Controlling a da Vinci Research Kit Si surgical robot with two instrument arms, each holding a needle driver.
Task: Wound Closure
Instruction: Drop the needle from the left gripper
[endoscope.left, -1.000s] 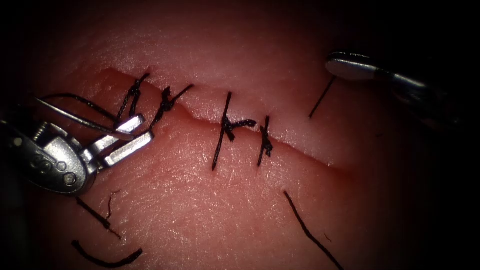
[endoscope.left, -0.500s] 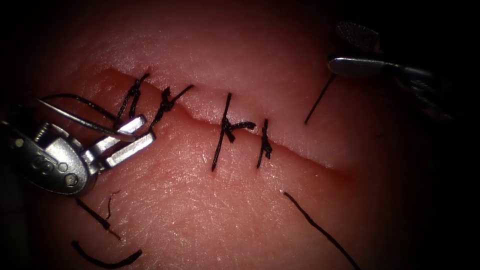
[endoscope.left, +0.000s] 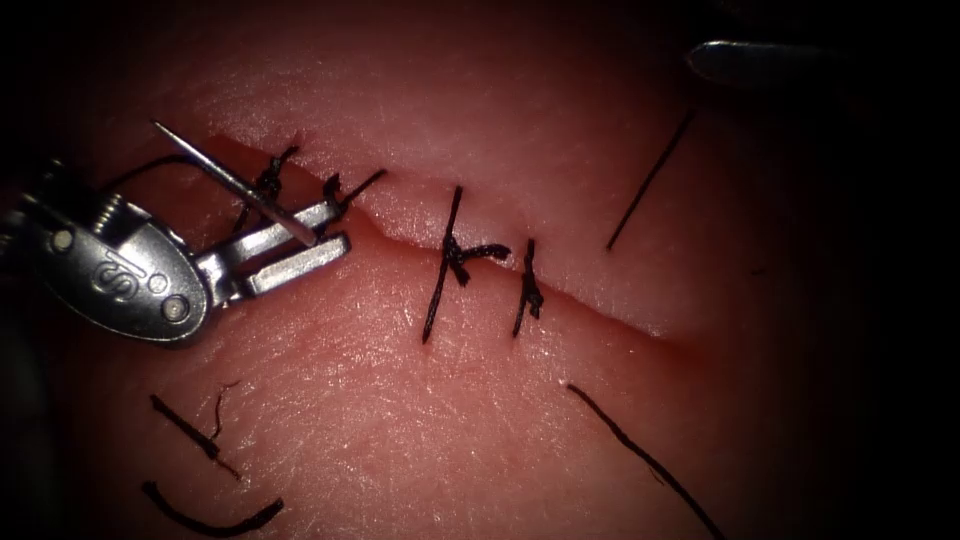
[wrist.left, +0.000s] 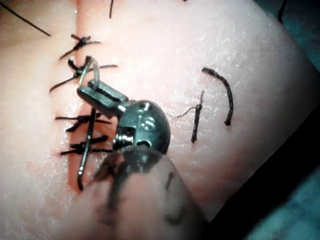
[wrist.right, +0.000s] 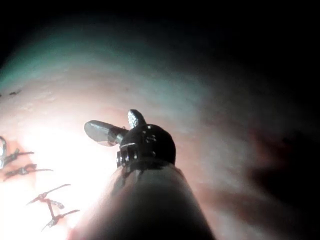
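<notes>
Endoscope overhead-front, wrist cameras close along shafts, sharing stitched tissue (endoscope.left: 480, 400)

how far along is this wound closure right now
Done: four knotted black stitches cross the cut in the pale pork tissue. In hand: the left tool grips the curved steel needle near one end, clear of the tissue; the right tool is open, holding nothing. Left: the cut's right end is unstitched.

A curved steel needle (endoscope.left: 235, 185), clear of the tissue (endoscope.left: 420, 400), slants over the cut's (endoscope.left: 600, 305) left end, where two dark stitches (endoscope.left: 448, 255) cross it.
</notes>
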